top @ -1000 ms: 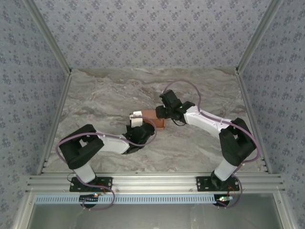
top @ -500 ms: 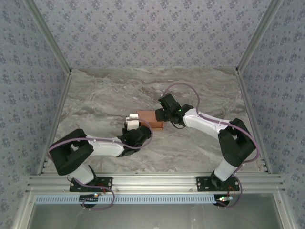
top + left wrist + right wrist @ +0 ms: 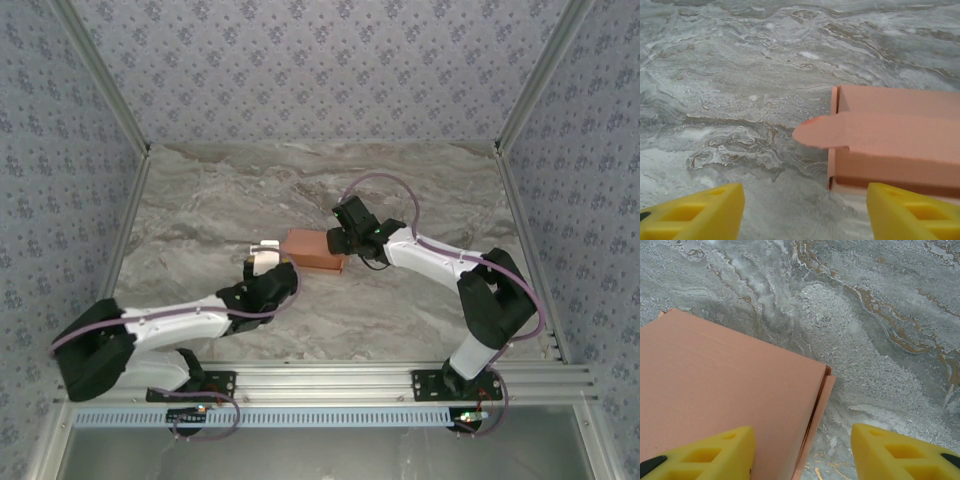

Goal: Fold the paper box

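The marble-patterned table [image 3: 200,200] filled the middle of the top view, with floral-papered walls [image 3: 320,70] above and at both sides and an aluminium rail [image 3: 320,380] along the bottom. The left arm [image 3: 180,318] lay low, stretched from the lower left toward centre. The right arm [image 3: 440,262] bent in from the lower right. The paper box [image 3: 312,250] lay flat at mid-frame between the two grippers, and the left wrist view showed a rounded flap [image 3: 820,134] jutting from its left end. The left gripper [image 3: 262,262] sat just left of the box, its fingers [image 3: 695,212] wide apart and holding nothing. The right gripper [image 3: 337,243] hung at the box's right end with its fingers [image 3: 905,452] apart — one over the box's top face, the other over bare marble.
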Controlling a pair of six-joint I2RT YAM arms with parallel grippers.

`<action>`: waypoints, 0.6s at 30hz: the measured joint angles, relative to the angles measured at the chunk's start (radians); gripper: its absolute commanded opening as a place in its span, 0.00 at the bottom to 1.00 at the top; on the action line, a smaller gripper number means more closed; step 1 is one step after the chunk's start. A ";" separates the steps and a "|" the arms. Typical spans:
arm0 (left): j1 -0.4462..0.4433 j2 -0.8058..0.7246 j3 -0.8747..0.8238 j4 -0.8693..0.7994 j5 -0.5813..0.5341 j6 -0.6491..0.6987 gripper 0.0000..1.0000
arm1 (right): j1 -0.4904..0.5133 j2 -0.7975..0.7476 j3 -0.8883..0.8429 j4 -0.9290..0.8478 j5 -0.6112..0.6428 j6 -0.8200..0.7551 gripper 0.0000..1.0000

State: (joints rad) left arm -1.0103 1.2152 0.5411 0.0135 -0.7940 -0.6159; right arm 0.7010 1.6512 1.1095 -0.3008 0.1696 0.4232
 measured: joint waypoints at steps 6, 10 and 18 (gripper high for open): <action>0.033 -0.225 0.000 -0.139 0.148 0.071 0.71 | 0.001 0.000 0.000 -0.003 0.003 -0.010 0.55; 0.150 -0.263 0.069 -0.235 0.287 0.108 0.73 | 0.004 0.000 0.000 -0.003 0.006 -0.017 0.55; 0.406 -0.092 0.225 -0.258 0.575 0.163 0.78 | 0.005 0.000 0.000 -0.008 0.007 -0.021 0.56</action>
State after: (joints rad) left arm -0.6048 1.1229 0.7658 -0.2443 -0.2188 -0.4534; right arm 0.7059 1.6512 1.1095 -0.3084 0.1764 0.4023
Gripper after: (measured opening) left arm 0.770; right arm 0.557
